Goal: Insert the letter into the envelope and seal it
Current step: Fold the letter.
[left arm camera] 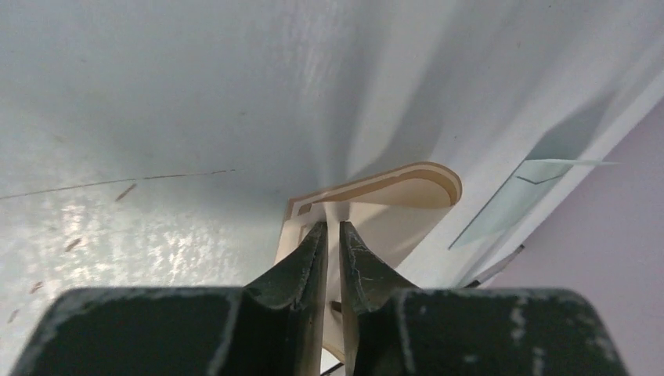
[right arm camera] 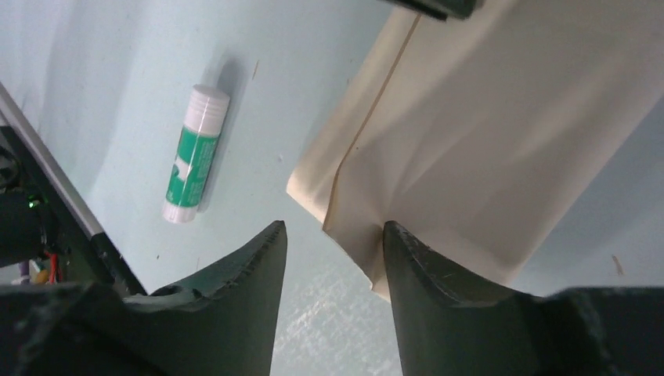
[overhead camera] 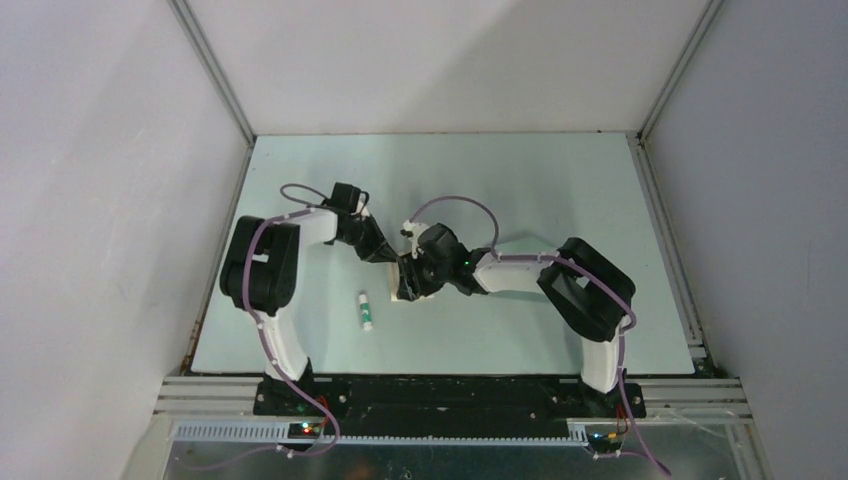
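Observation:
The tan letter [left arm camera: 407, 192] with its brown border line is bent upward, and my left gripper [left arm camera: 333, 225] is shut on its edge. In the right wrist view the letter [right arm camera: 485, 133] lies creased on the table. My right gripper [right arm camera: 333, 225] is open over its near corner, one fingertip [right arm camera: 389, 231] touching the paper. Both grippers meet mid-table, left [overhead camera: 385, 255] and right [overhead camera: 408, 280], covering most of the letter [overhead camera: 405, 296]. A teal-grey flat sheet with a flap line, the envelope [left arm camera: 509, 200], shows at the right of the left wrist view.
A white glue stick with a green label [overhead camera: 366, 311] lies on the pale green table [overhead camera: 560, 180], left of the letter [right arm camera: 194, 157]. White walls close in the table on three sides.

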